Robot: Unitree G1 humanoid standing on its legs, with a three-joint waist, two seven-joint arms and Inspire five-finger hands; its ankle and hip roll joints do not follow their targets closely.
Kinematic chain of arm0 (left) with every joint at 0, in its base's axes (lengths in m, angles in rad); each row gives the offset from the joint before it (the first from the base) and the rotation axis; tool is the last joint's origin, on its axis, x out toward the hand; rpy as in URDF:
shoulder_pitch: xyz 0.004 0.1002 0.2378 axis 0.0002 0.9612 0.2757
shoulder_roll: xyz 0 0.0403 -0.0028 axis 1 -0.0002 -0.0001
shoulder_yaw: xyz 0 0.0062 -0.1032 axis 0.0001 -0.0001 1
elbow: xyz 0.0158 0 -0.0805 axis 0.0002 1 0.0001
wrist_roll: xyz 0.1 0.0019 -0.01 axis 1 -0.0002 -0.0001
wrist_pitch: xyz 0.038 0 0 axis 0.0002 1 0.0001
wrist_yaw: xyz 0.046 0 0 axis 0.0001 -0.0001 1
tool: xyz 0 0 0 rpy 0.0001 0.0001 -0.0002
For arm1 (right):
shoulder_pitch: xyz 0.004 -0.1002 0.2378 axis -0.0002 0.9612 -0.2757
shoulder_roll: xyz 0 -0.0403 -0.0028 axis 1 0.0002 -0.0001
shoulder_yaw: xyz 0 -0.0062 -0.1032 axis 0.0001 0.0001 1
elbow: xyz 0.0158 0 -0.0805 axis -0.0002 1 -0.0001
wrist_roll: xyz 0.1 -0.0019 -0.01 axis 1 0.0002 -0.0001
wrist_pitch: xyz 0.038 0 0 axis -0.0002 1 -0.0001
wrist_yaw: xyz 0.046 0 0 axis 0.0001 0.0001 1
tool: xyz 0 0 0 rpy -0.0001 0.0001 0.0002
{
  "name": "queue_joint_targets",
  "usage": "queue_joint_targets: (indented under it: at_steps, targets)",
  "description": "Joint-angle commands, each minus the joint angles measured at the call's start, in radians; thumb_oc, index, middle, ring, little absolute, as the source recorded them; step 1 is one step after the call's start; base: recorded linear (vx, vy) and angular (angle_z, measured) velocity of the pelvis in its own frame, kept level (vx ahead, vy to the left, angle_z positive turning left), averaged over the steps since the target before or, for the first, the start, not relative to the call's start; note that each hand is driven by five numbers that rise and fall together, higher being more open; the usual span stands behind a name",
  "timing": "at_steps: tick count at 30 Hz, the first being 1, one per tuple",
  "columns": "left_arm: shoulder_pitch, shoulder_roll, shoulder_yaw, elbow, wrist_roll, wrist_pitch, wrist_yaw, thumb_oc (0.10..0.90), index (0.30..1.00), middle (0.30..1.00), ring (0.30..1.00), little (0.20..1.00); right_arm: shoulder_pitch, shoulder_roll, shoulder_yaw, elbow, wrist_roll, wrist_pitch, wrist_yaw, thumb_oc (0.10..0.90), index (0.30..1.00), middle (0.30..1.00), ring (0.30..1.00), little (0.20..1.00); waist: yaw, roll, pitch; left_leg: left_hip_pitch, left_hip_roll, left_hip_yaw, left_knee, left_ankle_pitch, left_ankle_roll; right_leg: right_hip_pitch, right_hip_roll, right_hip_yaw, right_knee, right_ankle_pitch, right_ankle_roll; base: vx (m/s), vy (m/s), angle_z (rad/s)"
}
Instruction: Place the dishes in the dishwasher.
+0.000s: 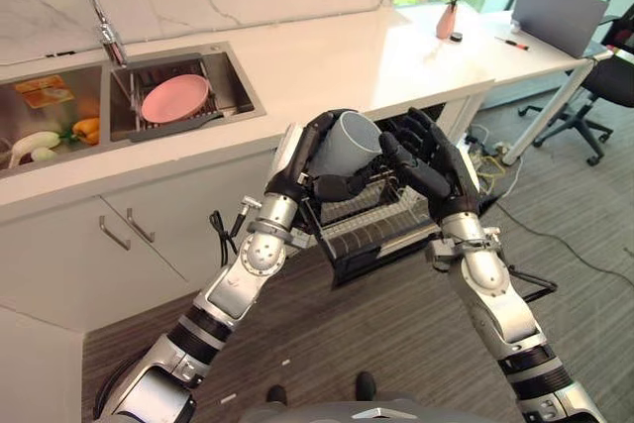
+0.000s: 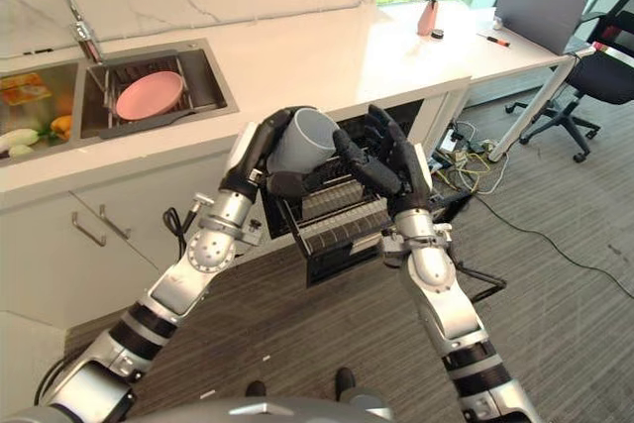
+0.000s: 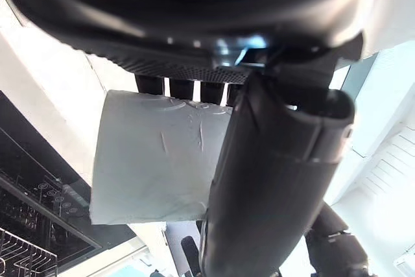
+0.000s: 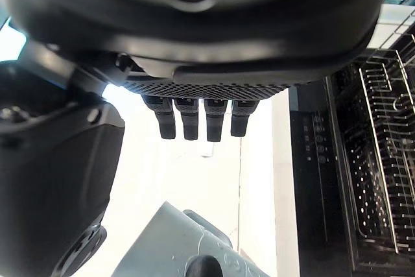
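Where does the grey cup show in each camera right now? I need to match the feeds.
Left eye view: grey cup at centre, in the left hand, above the pulled-out dishwasher rack.
Right eye view: cup just left of centre, same grasp.
Left wrist view: cup at centre-left, between fingers and thumb.
Right wrist view: cup at bottom centre.
Shared landmark: the dishwasher rack.

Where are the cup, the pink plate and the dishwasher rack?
cup (image 1: 355, 141), left eye view, on its grey side wall.
pink plate (image 1: 174, 97), left eye view, middle of its face, in the sink.
dishwasher rack (image 2: 342, 230), right eye view, on the pulled-out wire grid.
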Motion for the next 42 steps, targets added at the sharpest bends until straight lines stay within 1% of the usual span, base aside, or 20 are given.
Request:
queue_joint_targets:
  at_steps: [1, 3, 7, 11, 14, 19, 23, 30, 32, 42]
  targets:
    - [-0.085, -0.009, -0.001, -0.089, -0.013, -0.106, 0.015, 0.4, 0.3, 0.3, 0.3, 0.3, -0.076, 0.011, -0.007, -0.055, 0.056, -0.089, 0.024, 0.8, 0.9, 0.9, 0.9, 0.9, 0.03, -0.04, -0.103, 0.012, 0.007, 0.099, 0.031, -0.058, -0.016, -0.006, -0.072, -0.007, 0.067, -0.077, 0.097, -0.01, -0.017, 0.06]
    - [-0.092, -0.011, -0.012, -0.086, -0.023, -0.105, 0.006, 0.4, 0.3, 0.3, 0.3, 0.3, -0.083, -0.002, 0.014, -0.055, 0.102, -0.081, 0.053, 0.8, 0.9, 0.9, 0.9, 0.9, 0.031, -0.04, -0.102, 0.014, 0.011, 0.094, 0.03, -0.056, -0.019, -0.001, -0.069, -0.01, 0.066, -0.083, 0.092, 0.02, -0.018, 0.04]
    - [-0.103, -0.009, -0.023, -0.086, -0.037, -0.104, -0.009, 0.4, 0.3, 0.3, 0.3, 0.3, -0.097, -0.023, 0.035, -0.047, 0.119, -0.068, 0.075, 0.8, 0.9, 0.9, 0.9, 0.9, 0.032, -0.038, -0.101, 0.018, 0.015, 0.09, 0.027, -0.059, -0.023, 0.007, -0.068, -0.015, 0.064, -0.092, 0.092, 0.01, -0.006, 0.02]
    - [-0.109, -0.01, -0.025, -0.085, -0.044, -0.106, -0.014, 0.4, 0.3, 0.3, 0.3, 0.3, -0.101, -0.027, 0.039, -0.035, 0.126, -0.065, 0.082, 0.8, 0.9, 0.9, 0.9, 0.9, 0.031, -0.037, -0.099, 0.019, 0.015, 0.088, 0.027, -0.058, -0.023, 0.009, -0.067, -0.016, 0.064, -0.092, 0.091, 0.0, 0.0, 0.0]
    - [-0.126, -0.011, -0.046, -0.086, -0.075, -0.113, -0.047, 0.4, 0.3, 0.3, 0.3, 0.3, -0.127, -0.046, 0.058, -0.012, 0.144, -0.047, 0.105, 0.8, 0.9, 0.9, 0.9, 0.9, 0.03, -0.038, -0.097, 0.02, 0.021, 0.088, 0.025, -0.057, -0.026, 0.012, -0.065, -0.016, 0.063, -0.093, 0.09, 0.0, 0.0, 0.0]
    - [-0.132, -0.016, -0.072, -0.103, -0.112, -0.12, -0.073, 0.4, 0.3, 0.3, 0.3, 0.3, -0.159, -0.053, 0.069, 0.015, 0.154, -0.038, 0.104, 0.8, 0.9, 0.9, 0.9, 0.9, 0.031, -0.036, -0.095, 0.021, 0.023, 0.085, 0.023, -0.057, -0.028, 0.015, -0.065, -0.016, 0.062, -0.094, 0.088, 0.0, 0.0, 0.0]
    - [-0.133, -0.013, -0.105, -0.126, -0.127, -0.123, -0.109, 0.4, 0.3, 0.3, 0.3, 0.3, -0.203, -0.058, 0.088, 0.035, 0.137, -0.03, 0.107, 0.8, 0.9, 0.9, 0.9, 0.9, 0.034, -0.036, -0.096, 0.021, 0.024, 0.086, 0.022, -0.057, -0.028, 0.013, -0.066, -0.017, 0.062, -0.093, 0.088, -0.01, 0.002, 0.0]
    - [-0.141, -0.02, -0.133, -0.132, -0.148, -0.122, -0.138, 0.4, 0.3, 0.3, 0.3, 0.3, -0.237, -0.077, 0.116, 0.044, 0.097, -0.021, 0.128, 0.8, 0.9, 0.9, 0.9, 0.9, 0.036, -0.035, -0.091, 0.022, 0.024, 0.085, 0.018, -0.055, -0.029, 0.013, -0.066, -0.02, 0.063, -0.093, 0.089, 0.0, 0.0, 0.0]
    - [-0.142, -0.018, -0.133, -0.128, -0.16, -0.124, -0.145, 0.4, 0.3, 0.3, 0.3, 0.3, -0.246, -0.085, 0.125, 0.044, 0.079, -0.019, 0.141, 0.8, 0.9, 0.9, 0.9, 0.9, 0.036, -0.035, -0.089, 0.022, 0.024, 0.084, 0.016, -0.054, -0.029, 0.012, -0.067, -0.023, 0.062, -0.091, 0.09, 0.0, 0.0, 0.0]
    - [-0.142, -0.011, -0.096, -0.12, -0.206, -0.126, -0.16, 0.4, 0.3, 0.3, 0.3, 0.3, -0.229, -0.094, 0.128, 0.054, 0.095, -0.015, 0.188, 0.8, 0.9, 0.9, 0.9, 0.9, 0.039, -0.031, -0.085, 0.023, 0.022, 0.08, 0.012, -0.051, -0.03, 0.014, -0.069, -0.03, 0.064, -0.091, 0.09, 0.0, 0.0, 0.0]
